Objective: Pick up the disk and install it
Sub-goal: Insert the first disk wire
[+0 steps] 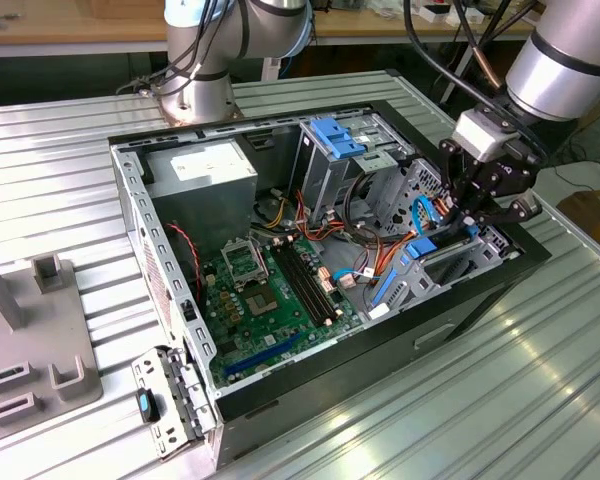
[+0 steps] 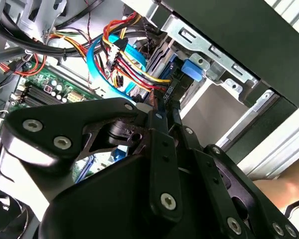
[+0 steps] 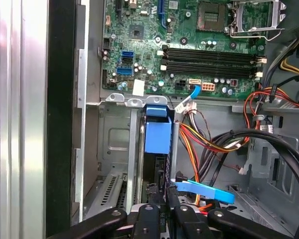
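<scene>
1. Here the gripper [image 1: 477,215] hangs over the open computer case [image 1: 280,400], at the corner farthest from the power supply [image 1: 202,172].
2. Its fingers [image 3: 165,209] look clamped on something thin beside the disk [image 3: 157,134], standing on edge in the drive bay.
3. Risk: nearby cables [image 3: 214,139] could snag or jam it.

This is a robotics lab or test workshop. An opened desktop computer case [image 1: 320,250] lies on a ribbed metal table [image 1: 60,180], its green motherboard [image 1: 270,290] and coloured cables [image 3: 214,139] exposed. A robot arm base [image 1: 195,95] is bolted to the table, a grey fixture block [image 1: 40,340] sits nearby, and a wooden workbench [image 1: 70,25] runs behind.
</scene>
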Robot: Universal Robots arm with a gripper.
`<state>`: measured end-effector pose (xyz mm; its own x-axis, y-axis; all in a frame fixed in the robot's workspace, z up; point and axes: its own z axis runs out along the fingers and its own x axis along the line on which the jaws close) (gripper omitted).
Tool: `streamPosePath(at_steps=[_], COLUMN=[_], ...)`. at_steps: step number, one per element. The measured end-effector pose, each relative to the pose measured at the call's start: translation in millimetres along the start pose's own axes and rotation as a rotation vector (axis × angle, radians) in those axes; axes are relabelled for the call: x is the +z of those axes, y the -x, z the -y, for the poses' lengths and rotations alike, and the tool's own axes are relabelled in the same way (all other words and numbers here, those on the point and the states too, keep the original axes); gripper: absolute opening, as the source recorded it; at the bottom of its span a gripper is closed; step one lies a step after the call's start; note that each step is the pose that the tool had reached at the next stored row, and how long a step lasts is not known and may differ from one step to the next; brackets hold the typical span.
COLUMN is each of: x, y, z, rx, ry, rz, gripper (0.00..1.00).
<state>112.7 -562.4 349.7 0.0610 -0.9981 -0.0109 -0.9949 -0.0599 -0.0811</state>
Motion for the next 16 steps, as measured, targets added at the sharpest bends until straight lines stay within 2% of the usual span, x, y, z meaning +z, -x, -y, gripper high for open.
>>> streamPosePath(at_steps=[3,5,9,16], x=[-0.2,-0.2,0.4,0.4], y=[0.1,0.3,0.3,0.3], z=[-1.5,-4.7,-4.8,-4.9], rx=[0.006,0.006,0.033,0.033], ry=[-0.0005,-0.0006,-0.0008,0.0069], rz=[-0.0007,-0.0006,-0.0028,-0.0024], gripper=[0.18,0.18,0.18,0.18])
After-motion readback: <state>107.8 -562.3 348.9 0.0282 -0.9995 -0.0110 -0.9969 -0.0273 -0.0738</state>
